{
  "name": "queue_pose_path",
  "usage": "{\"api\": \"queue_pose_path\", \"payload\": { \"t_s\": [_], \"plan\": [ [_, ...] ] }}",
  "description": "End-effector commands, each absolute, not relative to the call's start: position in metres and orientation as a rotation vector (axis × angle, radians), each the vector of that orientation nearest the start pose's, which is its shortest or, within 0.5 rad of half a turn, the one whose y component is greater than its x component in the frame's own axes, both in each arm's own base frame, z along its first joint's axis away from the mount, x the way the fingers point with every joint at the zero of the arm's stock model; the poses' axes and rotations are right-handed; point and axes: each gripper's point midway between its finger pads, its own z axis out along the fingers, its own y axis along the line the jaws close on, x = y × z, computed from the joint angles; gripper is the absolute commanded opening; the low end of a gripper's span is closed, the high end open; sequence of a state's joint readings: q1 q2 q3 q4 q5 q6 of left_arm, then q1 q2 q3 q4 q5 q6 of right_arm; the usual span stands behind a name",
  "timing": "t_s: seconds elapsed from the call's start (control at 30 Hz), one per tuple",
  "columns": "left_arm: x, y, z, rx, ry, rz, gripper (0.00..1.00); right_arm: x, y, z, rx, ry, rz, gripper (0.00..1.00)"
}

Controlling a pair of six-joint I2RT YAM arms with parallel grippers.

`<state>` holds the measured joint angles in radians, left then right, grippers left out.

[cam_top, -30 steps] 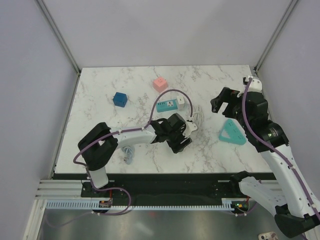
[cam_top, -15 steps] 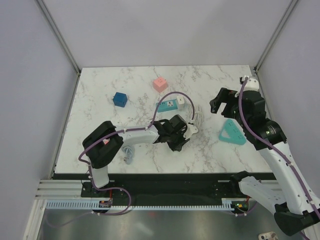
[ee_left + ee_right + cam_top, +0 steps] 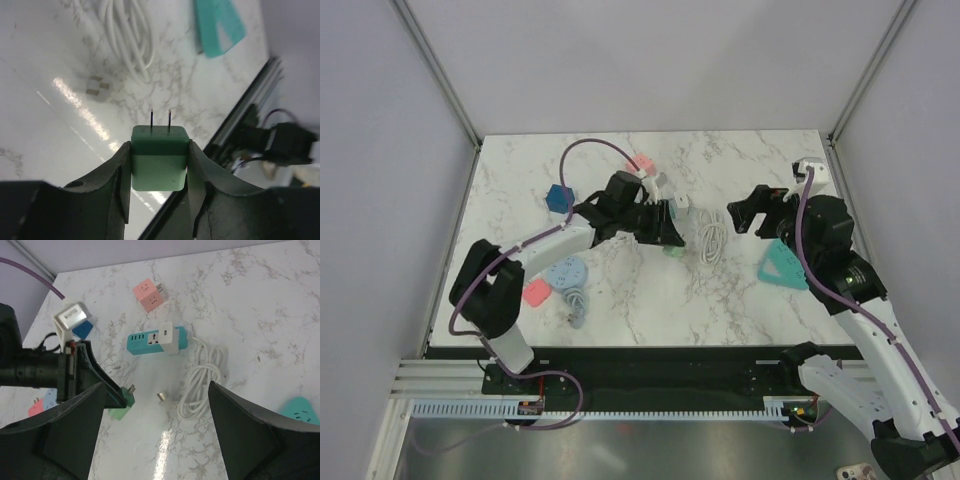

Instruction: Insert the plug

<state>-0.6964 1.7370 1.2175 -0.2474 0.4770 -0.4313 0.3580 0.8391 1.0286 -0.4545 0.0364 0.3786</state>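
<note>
Left gripper [image 3: 160, 150]: jaws clenched on green plug [image 3: 160, 162], prongs aimed away from teal power strip [image 3: 150, 342], toward the right side of the bench [image 3: 280, 300]. Right gripper [image 3: 156, 390]: jaws spread, empty.

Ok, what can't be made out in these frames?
Top view: the left arm covers most of the strip.
Left wrist view: the strip is out of frame, so prong alignment cannot be judged; the left claw hides the sides of the plug.
Right wrist view: the teal triangle is cut off at the edge.
</note>
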Motion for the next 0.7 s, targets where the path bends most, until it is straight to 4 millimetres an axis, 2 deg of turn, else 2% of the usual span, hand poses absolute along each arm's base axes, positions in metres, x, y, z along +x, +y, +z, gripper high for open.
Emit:
{"api": "queue_pose_path", "payload": {
  "t_s": [0.0,0.07,0.1,0.2,0.3,0.33,0.4,0.47,0.57,0.67],
  "plan": [
    [0.277,-0.372,0.232,0.190,2.283,-1.524,0.02,0.284,0.140,0.338,-0.035,1.706,0.639,0.90],
    [0.284,-0.370,0.260,0.090,2.178,-1.628,0.02,0.284,0.150,0.343,-0.052,1.676,0.699,0.89],
    [0.290,-0.366,0.271,-0.043,2.167,-1.696,0.02,0.286,0.153,0.341,-0.053,1.681,0.710,0.89],
    [0.299,-0.361,0.294,-0.231,2.080,-1.798,0.02,0.293,0.163,0.333,-0.056,1.698,0.733,0.86],
    [0.309,-0.358,0.309,-0.361,2.032,-1.818,0.02,0.295,0.173,0.336,-0.043,1.681,0.742,0.84],
    [0.312,-0.357,0.310,-0.390,2.021,-1.815,0.02,0.290,0.184,0.339,-0.067,1.675,0.759,0.84],
    [0.319,-0.354,0.310,-0.499,2.006,-1.813,0.02,0.290,0.189,0.344,-0.060,1.666,0.730,0.83],
    [0.324,-0.353,0.307,-0.553,2.001,-1.805,0.02,0.283,0.205,0.342,-0.093,1.675,0.739,0.82],
    [0.330,-0.351,0.305,-0.663,1.973,-1.842,0.02,0.282,0.221,0.330,-0.133,1.704,0.712,0.79],
    [0.332,-0.347,0.307,-0.734,1.936,-1.862,0.02,0.284,0.224,0.321,-0.138,1.710,0.648,0.76]
  ]
}}
